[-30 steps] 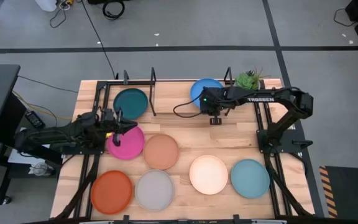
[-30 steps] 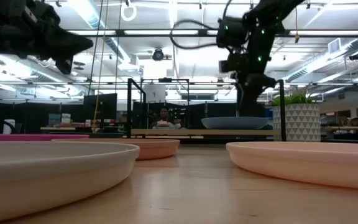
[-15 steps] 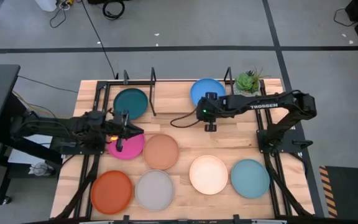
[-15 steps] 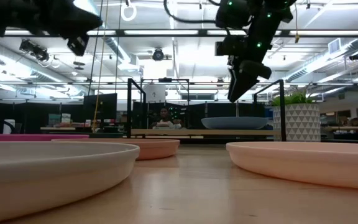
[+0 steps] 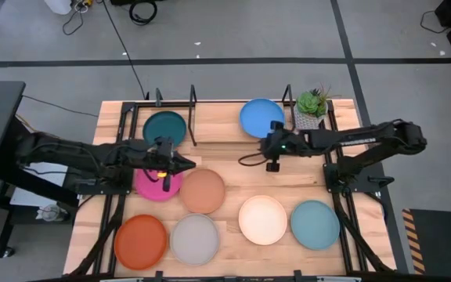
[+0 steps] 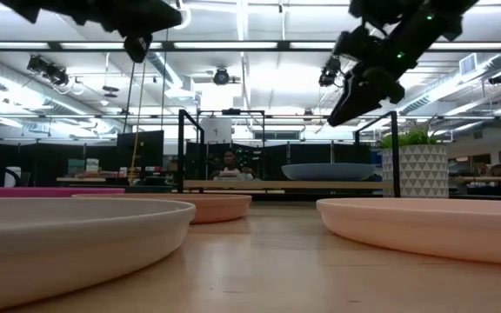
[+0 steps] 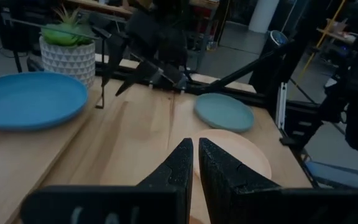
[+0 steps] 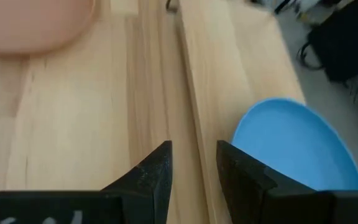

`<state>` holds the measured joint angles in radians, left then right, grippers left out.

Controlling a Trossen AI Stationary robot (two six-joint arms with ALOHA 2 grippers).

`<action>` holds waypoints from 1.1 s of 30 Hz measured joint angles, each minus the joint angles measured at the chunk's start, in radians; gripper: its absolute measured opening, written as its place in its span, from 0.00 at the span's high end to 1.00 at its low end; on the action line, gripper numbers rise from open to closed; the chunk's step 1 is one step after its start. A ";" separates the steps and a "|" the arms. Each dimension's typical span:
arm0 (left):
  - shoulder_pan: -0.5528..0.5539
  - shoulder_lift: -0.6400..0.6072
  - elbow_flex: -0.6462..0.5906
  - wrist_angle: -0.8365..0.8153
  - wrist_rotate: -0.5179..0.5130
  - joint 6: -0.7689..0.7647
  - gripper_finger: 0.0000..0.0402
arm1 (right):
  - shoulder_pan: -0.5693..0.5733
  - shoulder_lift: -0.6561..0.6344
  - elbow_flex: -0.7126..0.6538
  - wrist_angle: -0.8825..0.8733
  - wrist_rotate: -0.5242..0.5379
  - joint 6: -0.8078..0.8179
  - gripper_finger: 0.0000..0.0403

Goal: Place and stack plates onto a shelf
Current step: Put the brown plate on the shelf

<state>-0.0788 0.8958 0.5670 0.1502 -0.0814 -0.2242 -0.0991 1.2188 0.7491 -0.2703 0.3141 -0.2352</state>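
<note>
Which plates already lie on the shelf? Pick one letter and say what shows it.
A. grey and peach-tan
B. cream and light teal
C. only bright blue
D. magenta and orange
C: in the high view only the bright blue plate lies on the shelf at the table's far edge, while the other seven lie on the bare table.

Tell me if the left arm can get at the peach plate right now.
Probably yes. The left end effector hangs empty just beside the peach plate, and nothing lies on that plate or between them.
</note>
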 joint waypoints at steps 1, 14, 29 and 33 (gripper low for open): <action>0.000 0.015 0.017 -0.011 0.000 -0.004 0.91 | 0.002 -0.021 -0.018 0.023 0.000 0.003 0.68; -0.004 0.232 0.182 -0.110 -0.004 -0.106 0.91 | 0.059 -0.126 -0.348 0.607 -0.002 -0.016 0.68; -0.079 0.470 0.433 -0.496 -0.127 -0.160 0.91 | 0.061 -0.125 -0.574 1.001 -0.128 -0.126 0.68; -0.131 0.546 0.495 -0.582 -0.211 -0.209 0.90 | 0.061 -0.125 -0.612 1.022 -0.128 -0.116 0.68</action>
<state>-0.2097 1.4422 1.0625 -0.4321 -0.2924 -0.4334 -0.0383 1.0935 0.1372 0.7516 0.1860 -0.3515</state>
